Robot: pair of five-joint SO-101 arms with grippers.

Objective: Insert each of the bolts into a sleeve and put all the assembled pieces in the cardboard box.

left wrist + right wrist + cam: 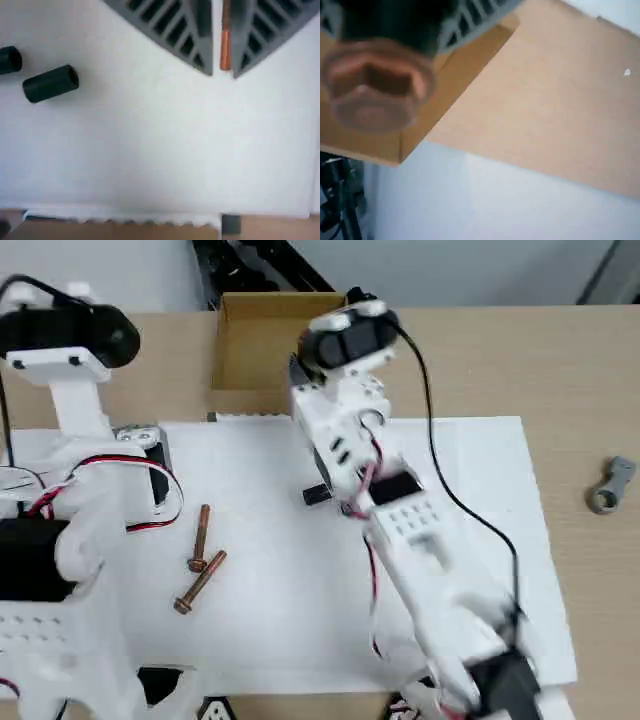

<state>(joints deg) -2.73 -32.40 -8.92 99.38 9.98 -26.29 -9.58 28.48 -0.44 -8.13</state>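
Your left arm (pixel 70 540) and right arm (pixel 400 520) are white printed shells with black motors (pixel 350 335), red, white and black cables (pixel 150 465) and grey ribbed fingers (pixel 170 30).

one coppery bolt (pixel 203 536) and a second bolt (pixel 200 581) lie loose on the white sheet (pixel 300 620), heads close together. nothing is pinched in the left gripper (pixel 222 74). two black sleeves (pixel 50 83) lie on their sides. a sleeved bolt (pixel 375 85) is held over the open cardboard box (pixel 250 350).
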